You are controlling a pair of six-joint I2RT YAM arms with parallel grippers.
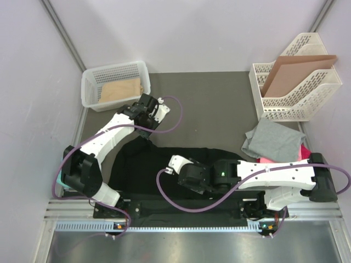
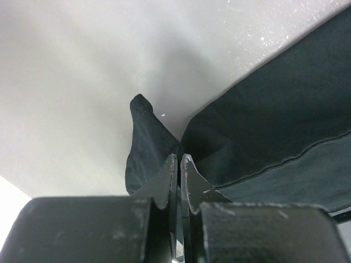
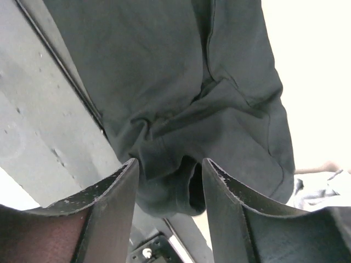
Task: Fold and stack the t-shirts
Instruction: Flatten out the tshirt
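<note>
Overhead, the black t-shirt (image 1: 145,170) lay spread across the near part of the counter (image 1: 219,104), rumpled, with its near edge at the black bar between the arm bases.

Left end effector (image 2: 179,163): at the far left corner of the black t-shirt. Fingers pressed together, a thin edge of the black cloth pinched between the tips. A small peak of cloth stood up just beyond the fingers, and a stitched hem ran off to the right of it.

Right end effector (image 3: 170,164): over the middle of the black t-shirt, the arm reaching in from the right. Fingers spread apart, and a bunched fold of the black cloth sat in the gap between them. Could not tell whether either finger touched the fold.

Grey t-shirt (image 1: 274,139): a loose heap just right of the black t-shirt. Pink t-shirt (image 1: 303,152): under the grey one, showing only at its edges.

White basket (image 1: 90,93): beyond the black t-shirt's far left corner, with a tan sheet lying inside. White file rack (image 1: 296,109): beyond the grey heap, far right, holding a brown cardboard sheet (image 1: 296,68) on a slant.
</note>
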